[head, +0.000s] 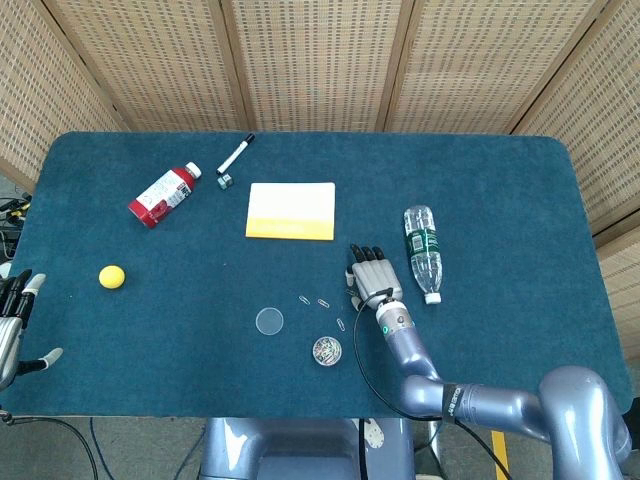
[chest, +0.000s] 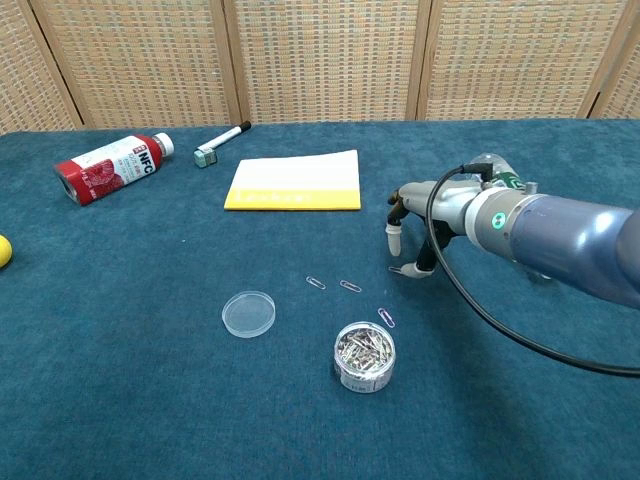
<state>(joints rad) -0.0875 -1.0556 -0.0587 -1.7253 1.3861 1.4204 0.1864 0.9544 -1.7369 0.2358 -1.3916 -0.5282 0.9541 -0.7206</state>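
The right robot hand (chest: 412, 232) hovers low over a loose paper clip (chest: 399, 270) on the tabletop (chest: 120, 380), fingers spread, seemingly holding nothing, water bottle (head: 423, 251) nearby.

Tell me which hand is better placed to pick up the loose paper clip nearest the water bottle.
Probably the right. The right hand hangs fingers-down just over that paper clip, while the left hand sits at the table's far left edge, past the yellow ball.
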